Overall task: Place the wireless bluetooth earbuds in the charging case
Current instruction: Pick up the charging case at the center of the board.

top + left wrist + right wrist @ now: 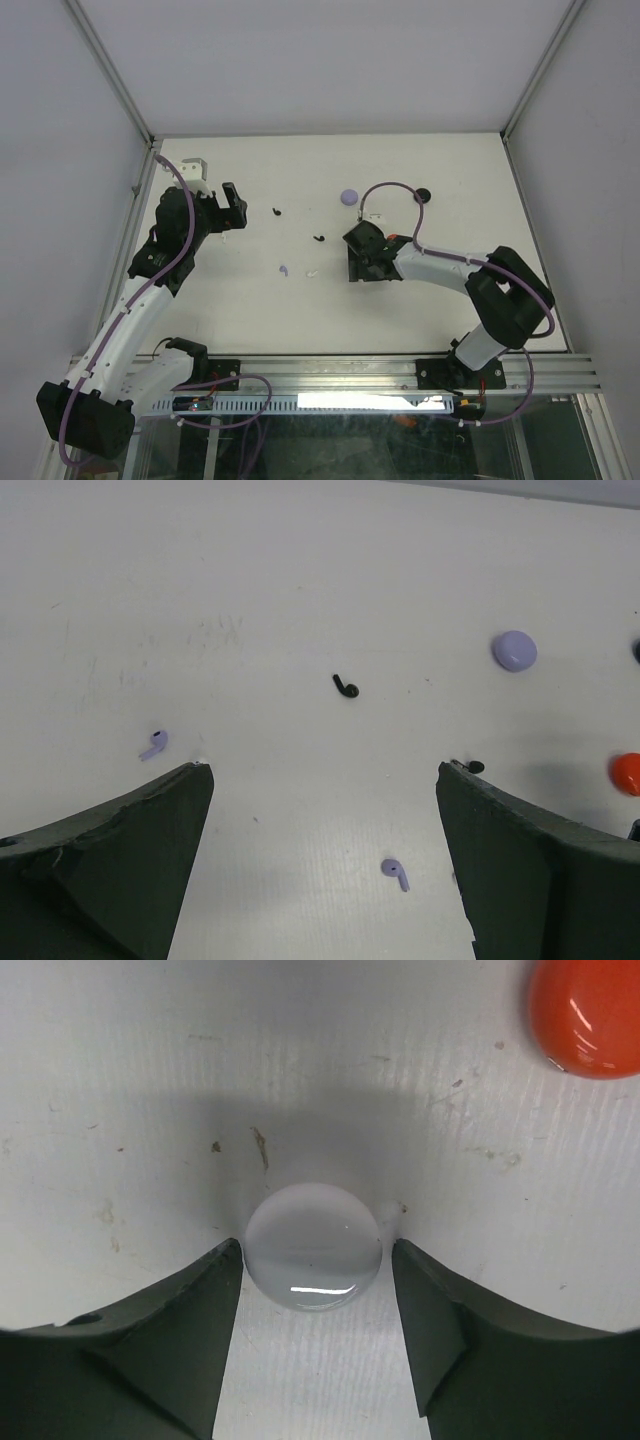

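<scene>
My right gripper (365, 262) is open, with its fingers on either side of a round white case (313, 1245). The left finger touches the case and the right finger stands a hair off it. A red case (585, 1015) lies beyond it. My left gripper (228, 208) is open, empty and above the table. Two black earbuds (275, 211) (319, 238), a lilac earbud (284, 270) and a pale earbud (312, 271) lie between the arms. The left wrist view shows two lilac earbuds (396, 872) (154, 743) and two black earbuds (345, 688).
A closed lilac case (348, 197) and a black case (424, 195) lie at the back of the table; the lilac case also shows in the left wrist view (514, 650). White walls enclose the table.
</scene>
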